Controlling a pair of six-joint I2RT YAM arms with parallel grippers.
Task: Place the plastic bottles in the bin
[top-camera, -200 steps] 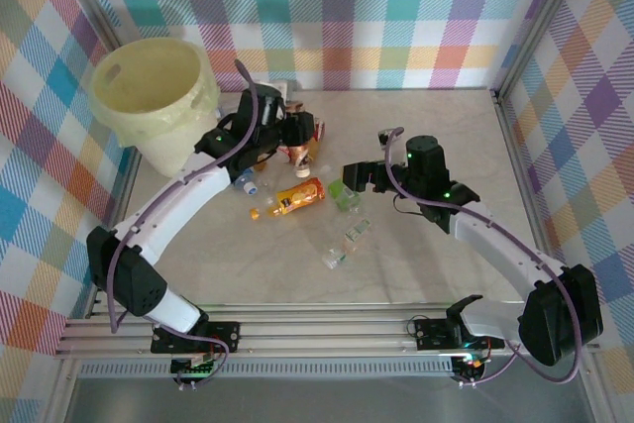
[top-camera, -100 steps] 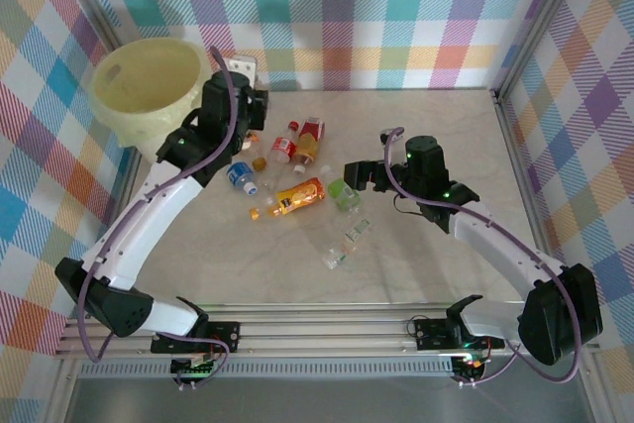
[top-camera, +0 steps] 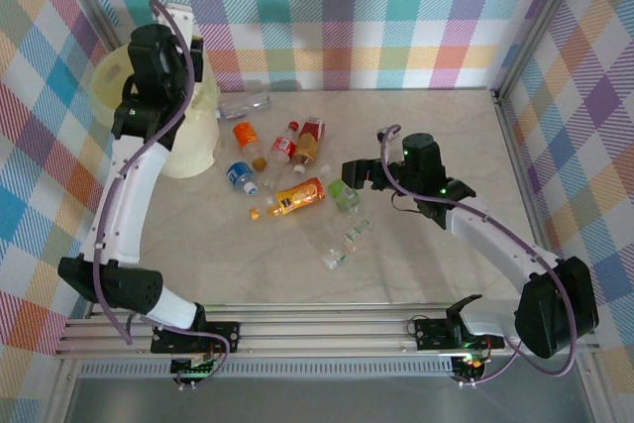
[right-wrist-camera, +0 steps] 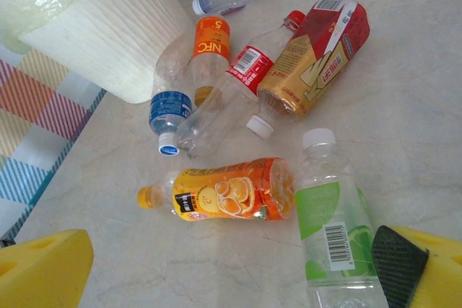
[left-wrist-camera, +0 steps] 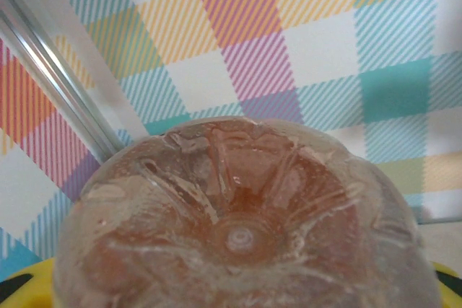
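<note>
My left gripper [top-camera: 178,27] is raised above the cream-yellow bin [top-camera: 198,131] at the back left, shut on a clear brownish plastic bottle whose ribbed base [left-wrist-camera: 238,229] sits right at the left wrist camera. Several plastic bottles lie on the table beside the bin: an orange juice bottle [right-wrist-camera: 224,192], a green-label bottle [right-wrist-camera: 332,229], a red-and-gold one [right-wrist-camera: 317,55], a blue-label one [right-wrist-camera: 170,113]. My right gripper [right-wrist-camera: 234,243] stands open just short of the orange juice bottle [top-camera: 297,197] and green-label bottle [top-camera: 345,193].
A clear bottle [top-camera: 245,103] lies by the back wall next to the bin. Another clear bottle lies nearer the front. Plaid walls close the table at the back and both sides; the bin's ribbed side [right-wrist-camera: 123,41] stands left of the pile.
My left arm has lifted away from the bottle pile and swung left and up over the bin, carrying a bottle. The right arm has stayed in place, open.
</note>
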